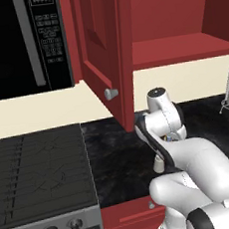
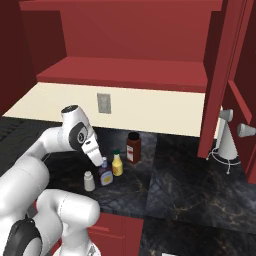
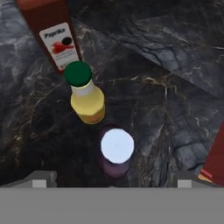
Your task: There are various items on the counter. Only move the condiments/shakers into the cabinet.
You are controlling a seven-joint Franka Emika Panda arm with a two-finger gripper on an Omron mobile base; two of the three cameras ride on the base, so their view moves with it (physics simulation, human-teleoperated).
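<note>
Four items on the counter (image 2: 190, 185): three bottles, one white shaker (image 2: 89, 181)

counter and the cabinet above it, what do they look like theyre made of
The counter looks like polished black stone, perhaps marble: pale veins run across a dark, faintly glossy surface. The cabinet looks like red-painted wood with a matte finish; its open door has a raised panel and a round grey knob that could be metal. All of it is rendered, so this is only how it looks.
</note>
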